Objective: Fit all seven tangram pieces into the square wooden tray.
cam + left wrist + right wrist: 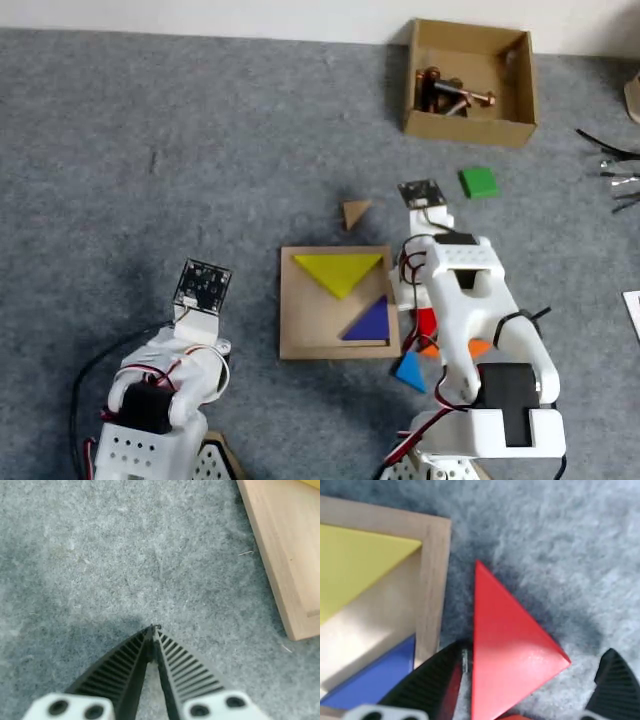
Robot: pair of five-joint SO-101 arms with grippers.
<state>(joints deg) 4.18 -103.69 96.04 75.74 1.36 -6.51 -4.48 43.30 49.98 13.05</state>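
Note:
The square wooden tray lies mid-table with a yellow triangle and a dark blue triangle inside it. Just off the tray's right rim, a red triangle lies on the carpet. My right gripper is open and straddles it, one finger close against the tray side. A light blue triangle and orange pieces sit by the right arm's base. A green square and a small brown triangle lie beyond the tray. My left gripper is shut over bare carpet, left of the tray.
A cardboard box holding metal parts stands at the back right. Cables lie at the right edge. Grey carpet covers the table, with free room to the left and back left.

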